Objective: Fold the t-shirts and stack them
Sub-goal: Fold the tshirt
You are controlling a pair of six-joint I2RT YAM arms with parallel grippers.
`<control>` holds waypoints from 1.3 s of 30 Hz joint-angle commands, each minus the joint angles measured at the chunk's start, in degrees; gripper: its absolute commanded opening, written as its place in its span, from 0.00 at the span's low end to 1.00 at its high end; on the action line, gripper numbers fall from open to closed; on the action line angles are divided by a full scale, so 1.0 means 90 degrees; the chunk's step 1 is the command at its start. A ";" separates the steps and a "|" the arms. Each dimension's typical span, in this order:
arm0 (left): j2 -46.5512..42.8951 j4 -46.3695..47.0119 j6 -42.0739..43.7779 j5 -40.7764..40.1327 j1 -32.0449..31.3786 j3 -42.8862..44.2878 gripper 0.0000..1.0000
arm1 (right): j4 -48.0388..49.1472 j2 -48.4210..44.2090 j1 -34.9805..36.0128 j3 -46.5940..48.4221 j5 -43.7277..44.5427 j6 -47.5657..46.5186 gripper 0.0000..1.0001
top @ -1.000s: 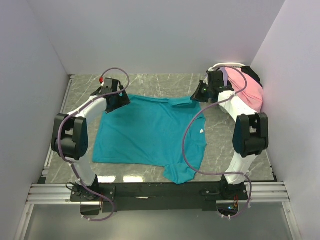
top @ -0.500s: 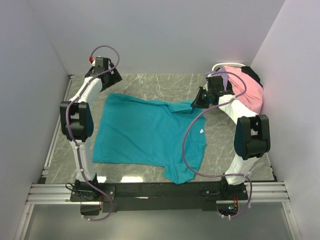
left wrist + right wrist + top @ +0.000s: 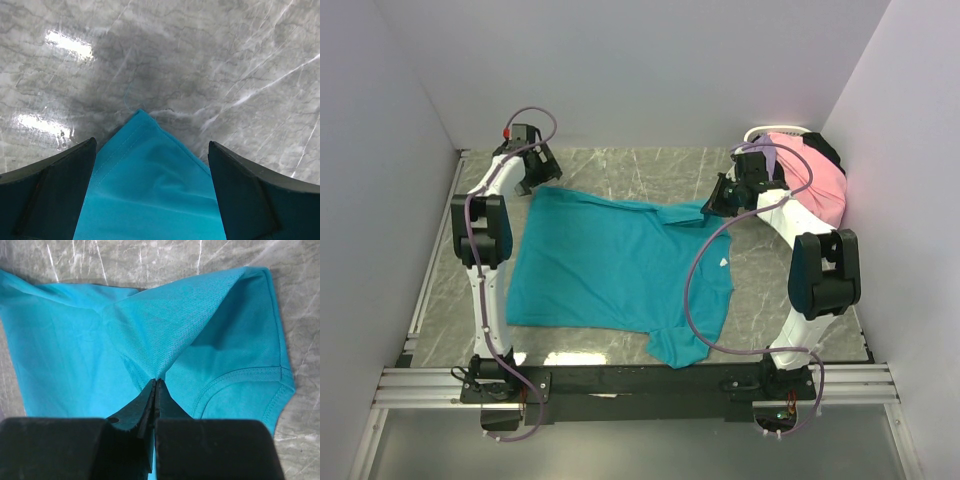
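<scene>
A teal t-shirt (image 3: 615, 265) lies spread on the marble table. My left gripper (image 3: 533, 177) is open just above its far-left corner. In the left wrist view that corner (image 3: 150, 175) lies flat between the wide-apart fingers (image 3: 55, 185) of the left gripper (image 3: 152, 195). My right gripper (image 3: 715, 203) is shut on a pinch of the teal shirt at its far-right edge. The right wrist view shows the cloth (image 3: 175, 310) tented up from the closed tips of the right gripper (image 3: 156, 383), with a hemmed sleeve (image 3: 260, 375) to the right.
A white wire-rimmed basket (image 3: 776, 130) stands at the far right corner, holding a pink shirt (image 3: 817, 178) and a black one (image 3: 828, 150). Walls close in on the left, back and right. A metal rail (image 3: 620, 382) runs along the near edge.
My left arm has swung back and left off the shirt, lifting and then coming down again. The shirt's far-left corner now lies stretched out. My right gripper barely moved, still holding the cloth.
</scene>
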 commanded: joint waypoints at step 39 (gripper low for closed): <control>-0.1337 0.0250 0.0317 -0.0358 0.0020 -0.0871 0.19 | -0.0275 -0.0869 0.0016 -0.0006 0.0251 -0.0189 0.00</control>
